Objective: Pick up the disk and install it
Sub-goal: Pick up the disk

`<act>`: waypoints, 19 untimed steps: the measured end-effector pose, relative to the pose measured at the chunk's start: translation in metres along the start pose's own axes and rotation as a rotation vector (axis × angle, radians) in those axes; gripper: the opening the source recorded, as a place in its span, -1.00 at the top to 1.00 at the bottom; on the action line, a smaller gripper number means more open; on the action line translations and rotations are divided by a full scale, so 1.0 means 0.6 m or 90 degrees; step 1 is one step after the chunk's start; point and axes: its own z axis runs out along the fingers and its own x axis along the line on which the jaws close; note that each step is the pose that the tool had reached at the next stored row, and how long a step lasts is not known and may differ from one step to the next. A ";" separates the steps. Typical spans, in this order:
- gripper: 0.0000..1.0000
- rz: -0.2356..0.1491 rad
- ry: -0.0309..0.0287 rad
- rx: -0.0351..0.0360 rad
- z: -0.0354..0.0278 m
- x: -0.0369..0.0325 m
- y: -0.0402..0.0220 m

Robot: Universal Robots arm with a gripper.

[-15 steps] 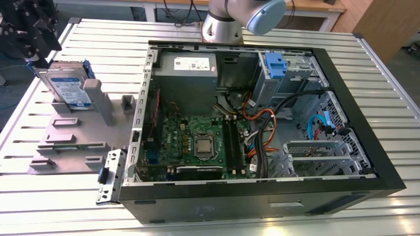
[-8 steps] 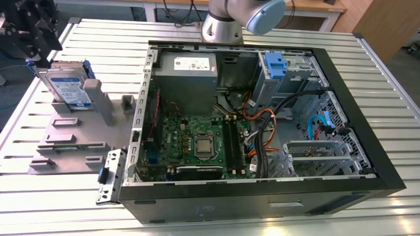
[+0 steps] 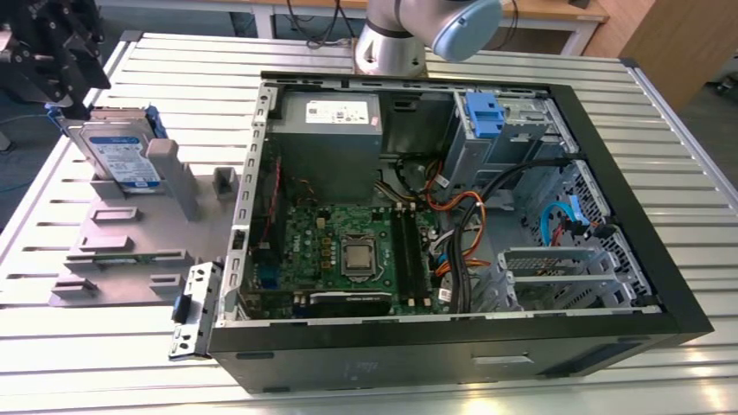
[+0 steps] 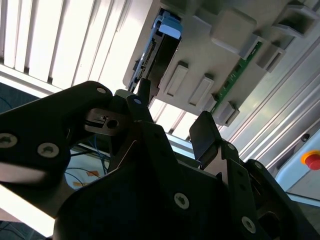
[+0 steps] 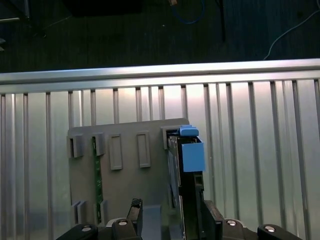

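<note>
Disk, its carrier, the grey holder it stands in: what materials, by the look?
The disk looks like silver metal under a glossy white-and-blue label. Its carrier: matte blue plastic, moulded. The holder: matte grey, blocky, probably plastic.

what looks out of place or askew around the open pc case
A grey metal bracket with a blue latch sits tilted on the table against the case, seemingly detached. The disk stands upright in its grey holder; nothing looks spilled.

Gripper points downward with fingers spread apart. In the exterior view, the arm rises upright to a blue-capped joint.
</note>
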 end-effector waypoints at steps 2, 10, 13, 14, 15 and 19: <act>-0.18 0.000 0.0000 0.0000 0.001 -0.001 0.000; -0.18 0.000 -0.0002 0.0000 0.003 -0.003 0.000; -0.18 0.000 -0.0002 -0.0001 0.008 -0.005 0.000; -0.18 0.000 -0.0001 -0.0001 0.008 -0.005 0.000; -0.18 0.000 -0.0001 0.0000 0.009 -0.005 0.000; -0.18 0.000 -0.0002 0.0000 0.010 -0.006 0.000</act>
